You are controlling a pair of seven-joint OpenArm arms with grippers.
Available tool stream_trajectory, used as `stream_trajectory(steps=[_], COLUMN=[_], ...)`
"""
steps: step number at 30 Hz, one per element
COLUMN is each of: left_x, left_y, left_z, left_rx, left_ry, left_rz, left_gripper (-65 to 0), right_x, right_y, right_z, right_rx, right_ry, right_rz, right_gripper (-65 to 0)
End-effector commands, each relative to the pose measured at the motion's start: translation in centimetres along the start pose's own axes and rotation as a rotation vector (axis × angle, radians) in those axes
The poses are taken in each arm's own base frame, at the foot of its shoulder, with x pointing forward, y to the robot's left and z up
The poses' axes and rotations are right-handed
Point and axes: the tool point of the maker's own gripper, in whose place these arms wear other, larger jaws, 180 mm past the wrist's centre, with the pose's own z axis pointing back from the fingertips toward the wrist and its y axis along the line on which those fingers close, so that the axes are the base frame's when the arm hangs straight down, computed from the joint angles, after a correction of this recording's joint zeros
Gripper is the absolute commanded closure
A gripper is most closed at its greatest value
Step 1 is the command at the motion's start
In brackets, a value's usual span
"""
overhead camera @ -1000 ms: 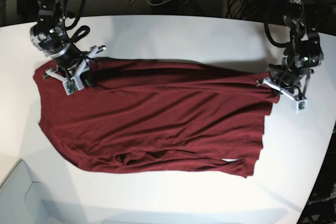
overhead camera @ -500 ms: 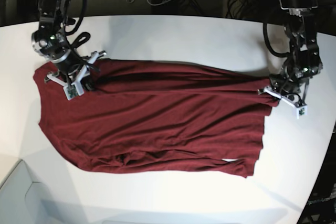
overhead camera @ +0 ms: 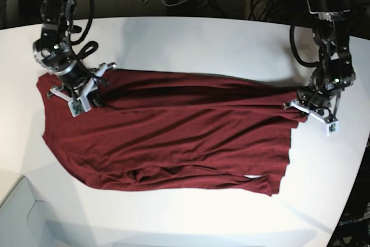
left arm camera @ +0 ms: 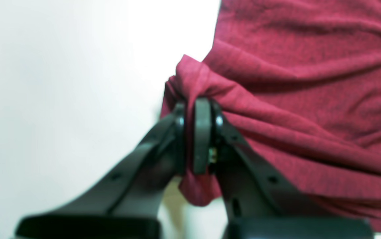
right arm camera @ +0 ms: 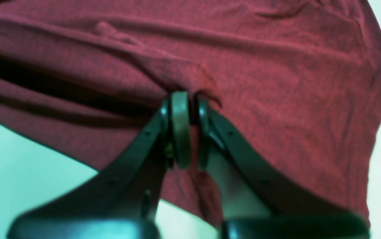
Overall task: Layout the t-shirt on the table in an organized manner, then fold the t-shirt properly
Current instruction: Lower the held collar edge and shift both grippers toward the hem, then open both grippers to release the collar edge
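While both claws pinch cloth, the t-shirt (overhead camera: 167, 137) lies spread across the middle of the table (overhead camera: 191, 39), its long side running left to right and its surface creased in long folds. At the far left corner of the cloth, the right gripper (overhead camera: 92, 88) has its jaws pressed together on a bunched ridge of fabric; the right wrist view shows the two black pads (right arm camera: 180, 129) closed with a small peak of maroon cloth caught between them. At the right edge of the shirt, the left gripper (overhead camera: 302, 106) is likewise clamped narrow on the cloth; in the left wrist view its pads (left arm camera: 202, 139) squeeze a gathered fold, with a lobe of fabric hanging below them. White tabletop shows just left of that fold.
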Motion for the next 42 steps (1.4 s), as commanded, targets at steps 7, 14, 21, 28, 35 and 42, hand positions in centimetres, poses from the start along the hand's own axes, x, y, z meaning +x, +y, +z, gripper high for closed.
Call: stream_trajectory(steps=[7,14,21,28,35,42], left_x=[1.5,1.6,2.6,1.9,0.6,-0.1], left_y=[-1.5,-1.2,-1.4,2.3,2.1,1.5], left_z=[0.1,0.3,1.8,3.0,2.3,1.9], left_rx=[-0.030,-0.024,-0.033,0.044,0.037,0.029], left_ry=[-0.039,-0.045,-0.098,-0.112,-0.076,-0.063], left_rz=[-0.037,-0.041,-0.042,0.036,0.055,0.069], left_gripper=[-11.4,-30.4,-30.7,-30.8,-42.7,-51.3], right_x=[1.5,0.6,1.0,0.5,-0.9,-0.9], right_y=[-0.8,-1.2,-0.9,0.2,0.7,0.8], right_z=[0.2,0.6,2.0,3.7,4.0,4.1], right_rx=[-0.013,-0.022,-0.032,-0.027,-0.015,-0.015], right_ry=[-0.046,0.002,-0.013,-0.010,0.021,0.023], right_rz=[0.015,0.025,0.054,0.073,0.062,0.063], right_gripper=[-4.2,-23.1,-31.2,-32.9,-32.9,-32.9])
